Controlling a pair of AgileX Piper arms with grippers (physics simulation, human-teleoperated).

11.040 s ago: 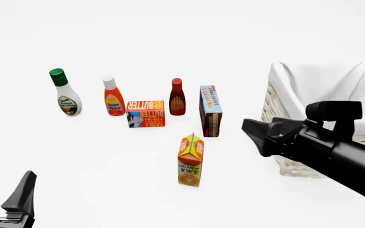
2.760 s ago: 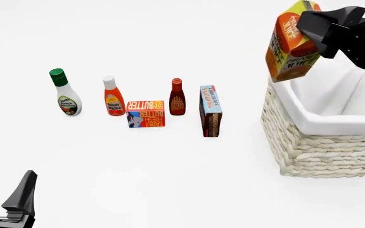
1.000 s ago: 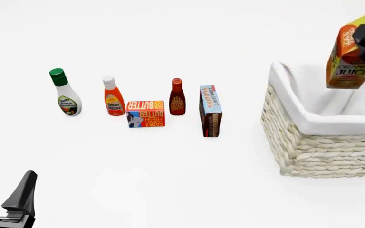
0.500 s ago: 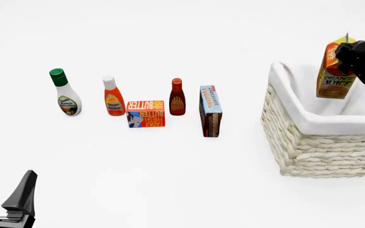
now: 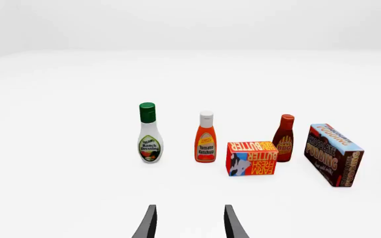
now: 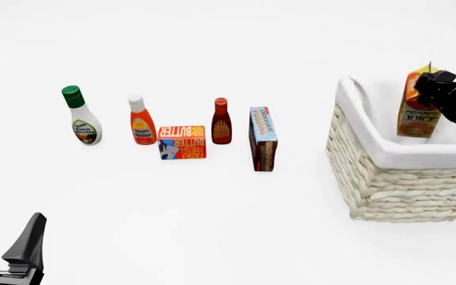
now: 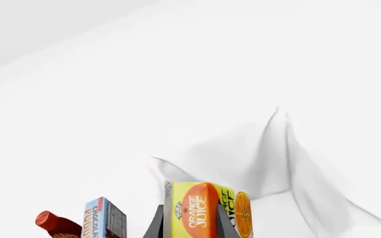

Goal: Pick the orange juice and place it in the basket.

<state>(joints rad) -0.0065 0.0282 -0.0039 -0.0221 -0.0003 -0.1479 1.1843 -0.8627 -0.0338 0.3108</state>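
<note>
The orange juice [image 6: 417,113] is a small orange and yellow carton, held upright with its lower part down inside the basket [image 6: 386,155], a large cream wicker basket with white lining at the right. My right gripper [image 6: 429,84] is shut on the carton's upper part. In the right wrist view the carton [image 7: 202,210] sits between the dark fingers [image 7: 156,224], with the white lining [image 7: 277,158] behind it. My left gripper [image 6: 6,238] is open and empty at the near left corner; it also shows open in the left wrist view [image 5: 189,224].
A row of groceries stands left of the basket: ranch dressing bottle [image 6: 79,119], ketchup bottle [image 6: 142,122], red-blue butter box [image 6: 182,142], dark sauce bottle [image 6: 221,122] and chocolate pudding box [image 6: 263,138].
My right gripper has carried the orange juice from above the basket down and slightly left, lowering it inside the rim. The left arm has not moved.
</note>
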